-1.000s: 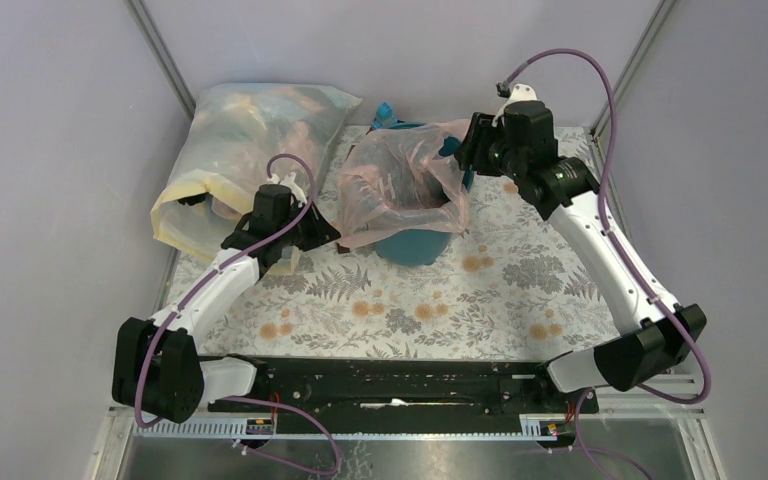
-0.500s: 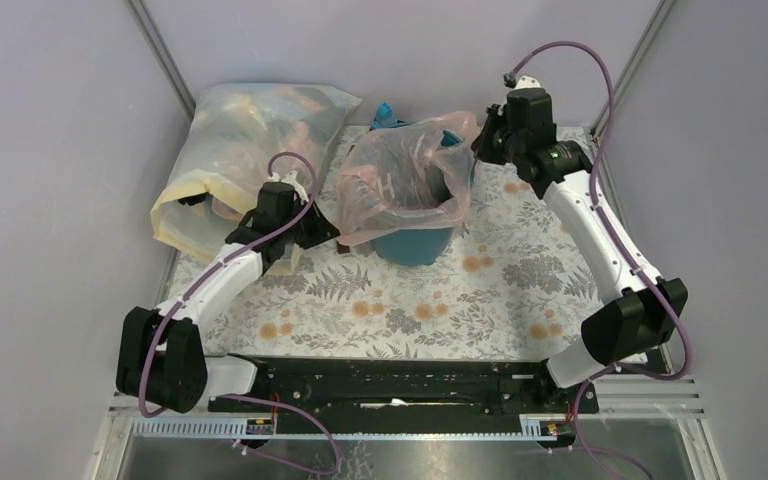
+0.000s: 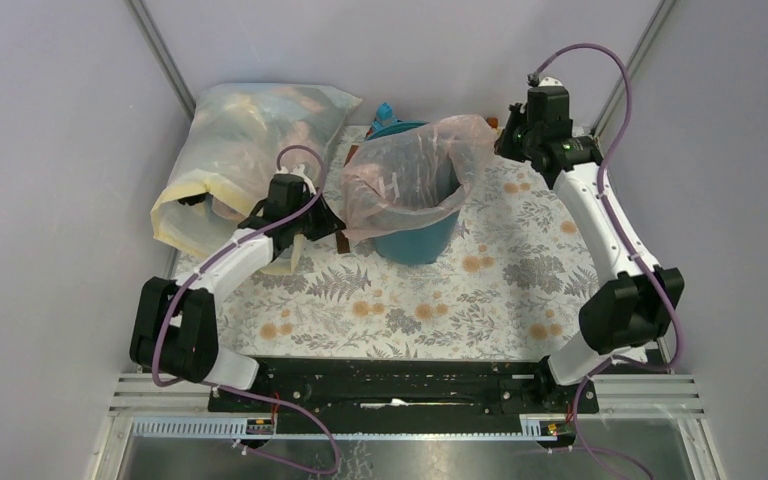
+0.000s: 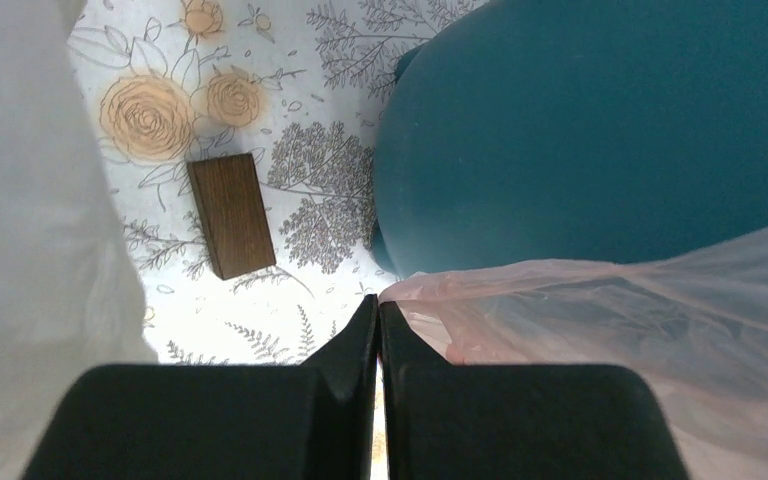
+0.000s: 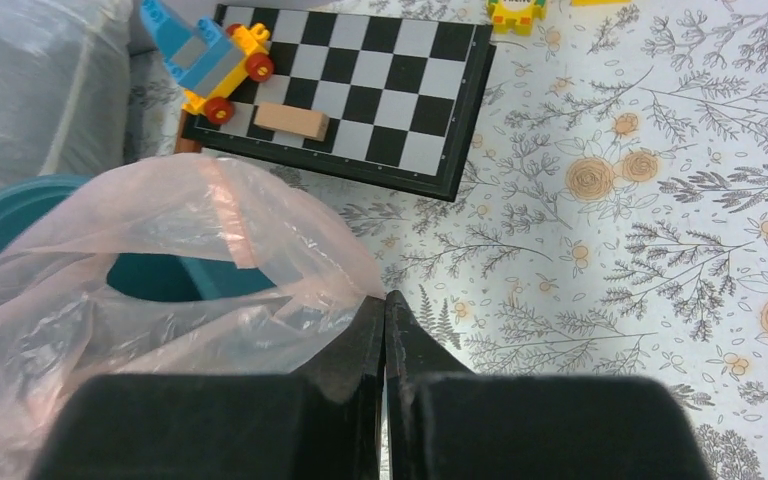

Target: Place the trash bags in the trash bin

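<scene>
Right pincer [image 5: 385, 308] swung outward, trash bag [image 3: 412, 172] spanning bin [image 3: 422, 246]

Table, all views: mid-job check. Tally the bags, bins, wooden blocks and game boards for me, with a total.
Bags: 2, the pink trash bag and the yellowish-white sack
Bins: 1, the teal trash bin
Wooden blocks: 2, the dark block beside the bin and the pale block on the board
Game boards: 1, the checkerboard
Total: 6
</scene>
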`<move>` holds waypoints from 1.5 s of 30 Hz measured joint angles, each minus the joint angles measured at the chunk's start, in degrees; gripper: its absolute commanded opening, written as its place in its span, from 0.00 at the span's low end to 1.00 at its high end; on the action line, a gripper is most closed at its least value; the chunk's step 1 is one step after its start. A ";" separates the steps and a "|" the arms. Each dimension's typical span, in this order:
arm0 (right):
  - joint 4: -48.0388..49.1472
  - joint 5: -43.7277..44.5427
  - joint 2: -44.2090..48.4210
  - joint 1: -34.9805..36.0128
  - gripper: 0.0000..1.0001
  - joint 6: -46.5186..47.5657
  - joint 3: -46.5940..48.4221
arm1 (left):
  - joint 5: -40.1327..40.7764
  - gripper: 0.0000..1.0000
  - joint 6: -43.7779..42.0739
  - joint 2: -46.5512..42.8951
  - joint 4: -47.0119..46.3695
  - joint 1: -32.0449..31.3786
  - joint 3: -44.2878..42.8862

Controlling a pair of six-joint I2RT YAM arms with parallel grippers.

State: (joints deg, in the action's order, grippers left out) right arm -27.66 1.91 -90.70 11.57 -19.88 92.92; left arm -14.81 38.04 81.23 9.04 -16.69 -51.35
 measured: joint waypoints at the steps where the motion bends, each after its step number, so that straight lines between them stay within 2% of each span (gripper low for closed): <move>1: 0.13 -0.09 -0.76 -0.22 0.00 -0.02 0.00 | 0.02 0.00 0.02 0.52 -0.02 -0.02 -0.42; 8: 0.98 -2.99 -9.38 -0.76 0.00 -0.02 -0.02 | 0.20 0.00 0.02 4.46 -0.52 -0.09 -5.20; 14: 3.72 -8.74 -10.25 -0.76 0.00 -0.66 -5.66 | 0.31 0.00 -0.15 9.77 -0.81 -0.09 -11.43; 22: 8.92 -16.24 -2.21 -0.11 0.00 -3.15 -20.92 | -3.19 0.00 -1.60 20.61 -1.57 0.13 -23.45; 27: 9.70 -17.62 6.95 4.35 0.00 -3.50 -27.43 | -9.33 0.00 -2.45 27.41 -2.73 0.13 -29.42; 28: 9.68 -17.53 8.85 5.66 0.06 -3.32 -28.33 | -10.27 0.00 -2.69 28.28 -2.64 0.13 -30.27; 31: 8.61 -17.77 13.53 7.89 0.35 -2.99 -29.97 | -12.63 0.00 -3.80 30.77 -1.84 0.50 -33.59; 37: 6.29 -12.31 18.36 8.04 0.38 -0.39 -29.75 | -14.60 0.00 -5.42 32.30 -0.85 0.15 -36.00; 38: 5.88 -11.41 18.88 7.43 0.45 0.02 -29.53 | -14.60 0.00 -5.57 32.30 -0.81 0.02 -36.06; 39: 5.55 -10.51 19.30 6.73 0.56 0.31 -29.24 | -14.56 0.00 -5.73 32.30 -0.61 -0.04 -36.09; 40: 5.31 -9.66 19.65 5.62 0.61 0.66 -28.89 | -14.56 0.00 -6.03 32.30 -0.28 -0.09 -36.11; 42: 4.87 -7.37 20.37 2.86 0.66 1.20 -27.91 | -14.51 0.00 -6.49 32.30 0.85 -0.13 -36.59; 45: 4.63 -4.74 20.94 -0.57 0.67 1.42 -26.16 | -14.51 0.00 -6.78 32.30 1.90 -0.13 -37.64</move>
State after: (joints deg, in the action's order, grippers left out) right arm -23.03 -2.83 -69.76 11.00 -18.46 66.76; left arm -29.32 31.27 113.54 10.94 -16.82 -88.99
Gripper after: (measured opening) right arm 0.661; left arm 0.002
